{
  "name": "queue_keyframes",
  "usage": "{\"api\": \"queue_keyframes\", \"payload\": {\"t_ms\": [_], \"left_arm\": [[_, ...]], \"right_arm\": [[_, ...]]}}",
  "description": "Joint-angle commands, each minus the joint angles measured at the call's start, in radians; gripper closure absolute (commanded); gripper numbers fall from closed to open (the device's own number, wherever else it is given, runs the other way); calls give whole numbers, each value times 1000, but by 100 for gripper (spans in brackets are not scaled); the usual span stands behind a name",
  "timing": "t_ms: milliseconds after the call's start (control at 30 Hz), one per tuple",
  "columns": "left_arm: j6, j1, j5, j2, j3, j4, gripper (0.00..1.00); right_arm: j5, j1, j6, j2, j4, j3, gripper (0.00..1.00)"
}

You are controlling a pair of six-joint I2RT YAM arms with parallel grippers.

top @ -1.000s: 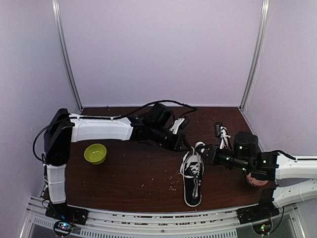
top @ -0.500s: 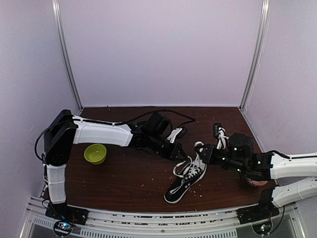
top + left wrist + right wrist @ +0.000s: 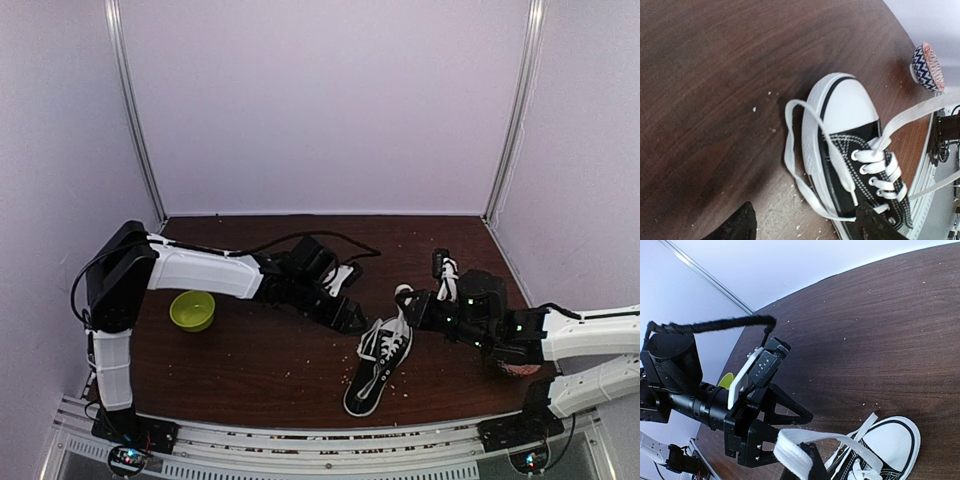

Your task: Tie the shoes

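black canvas low-top sneaker [image 3: 376,372], white toe cap and sole, laces [image 3: 912,115] untied, sole-down, angled diagonally

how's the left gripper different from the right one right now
The left gripper is open, fingers spread wide with nothing clamped; the right gripper is shut on the white lace, holding it taut. Seen from above, the left is on the sneaker's left, the right on its right. Both sit close to its toe end.

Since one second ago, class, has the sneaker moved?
Yes. The sneaker has turned, its heel swinging left, toward the green bowl side of the table.
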Motion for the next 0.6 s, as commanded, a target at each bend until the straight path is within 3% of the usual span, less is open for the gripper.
{"api": "queue_keyframes", "payload": {"t_ms": [0,233,400,567], "left_arm": [[-55,7,54,-12,-56,62,31],[-144,7,72,52,-4,52,38],[-183,7,66,155,109,-62,51],[-237,7,72,172,111,-66,60]], "right_arm": [[38,-3,7,-7,45,-3,100],[29,-3,6,7,50,3,100],[25,-3,8,10,53,4,100],[32,-3,8,-1,50,-4,100]]}}
